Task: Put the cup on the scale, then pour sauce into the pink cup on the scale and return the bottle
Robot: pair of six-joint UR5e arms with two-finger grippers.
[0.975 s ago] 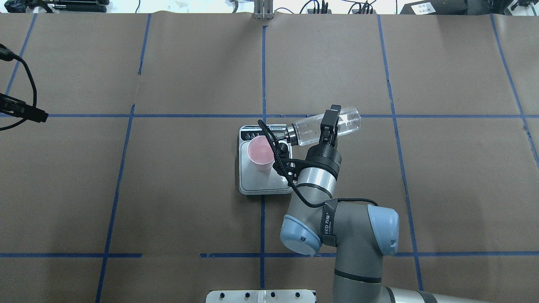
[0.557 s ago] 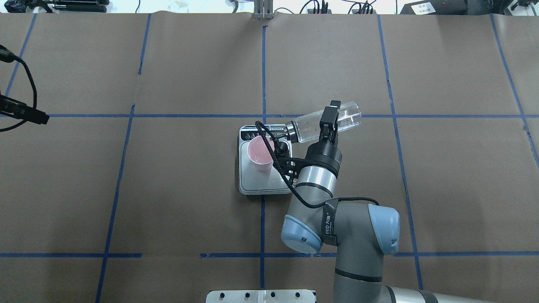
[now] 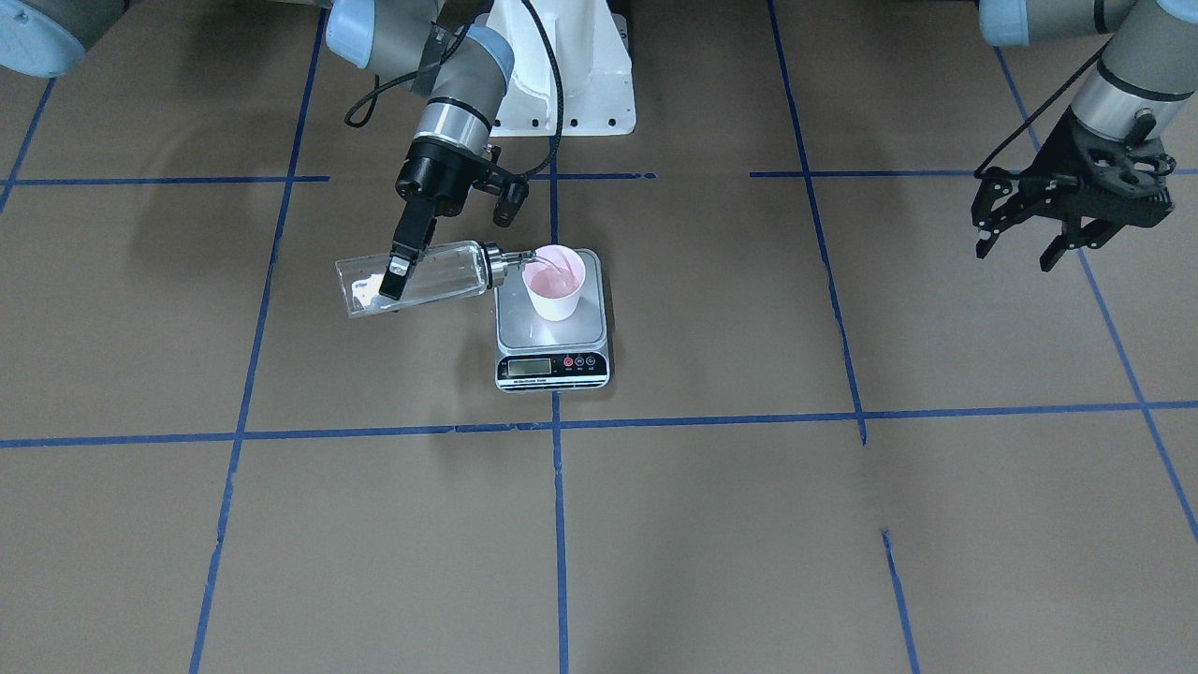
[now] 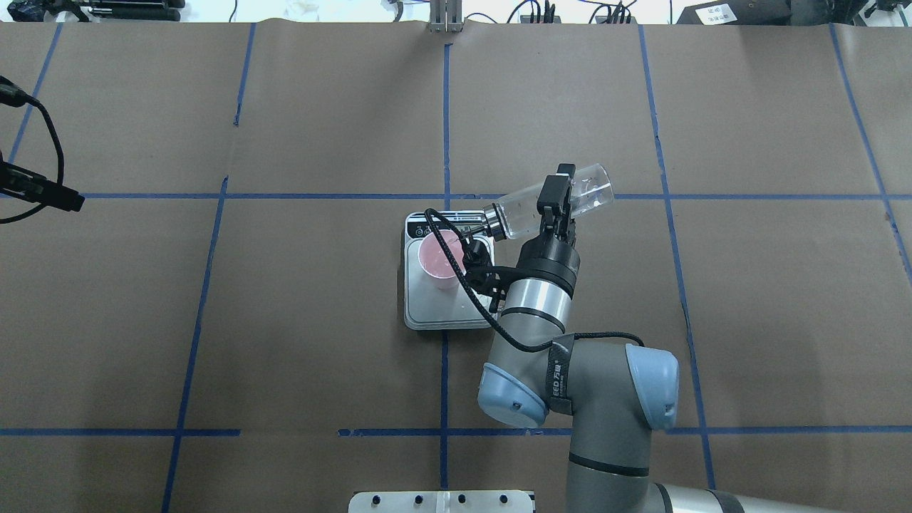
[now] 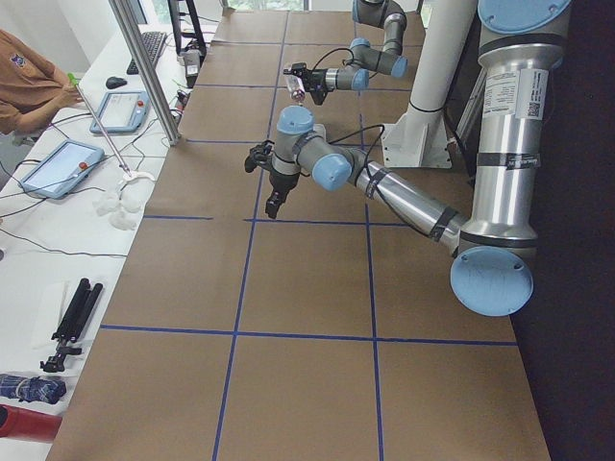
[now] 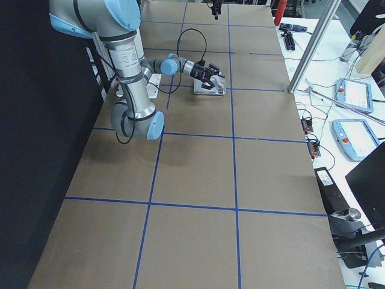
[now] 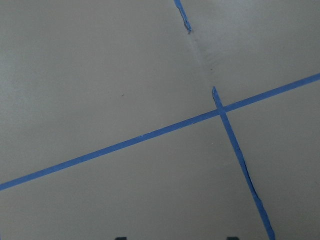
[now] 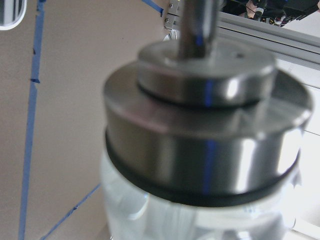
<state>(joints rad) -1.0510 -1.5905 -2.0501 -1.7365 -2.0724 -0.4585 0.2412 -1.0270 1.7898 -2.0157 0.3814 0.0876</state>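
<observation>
The pink cup (image 4: 436,258) stands on the silver scale (image 4: 445,313), toward its display end; it also shows in the front view (image 3: 554,284) on the scale (image 3: 524,329). My right gripper (image 4: 559,194) is shut on the clear glass bottle (image 4: 518,214), gripping its body and holding it tilted nearly flat. The silver spout (image 3: 518,256) reaches over the cup's rim. Clear liquid shows in the cup. The right wrist view is filled by the bottle's metal cap (image 8: 200,150). My left gripper (image 3: 1015,255) hangs open and empty far off to the side.
Brown paper with blue tape lines (image 4: 445,107) covers the table. The robot's white base plate (image 3: 562,65) sits behind the scale. The left wrist view shows only paper and tape (image 7: 220,107). Tablets and tools (image 5: 58,168) lie on a side bench.
The right gripper has tipped the bottle further, its base rising and swinging a little away, with the spout staying over the cup. The left arm has not moved.
</observation>
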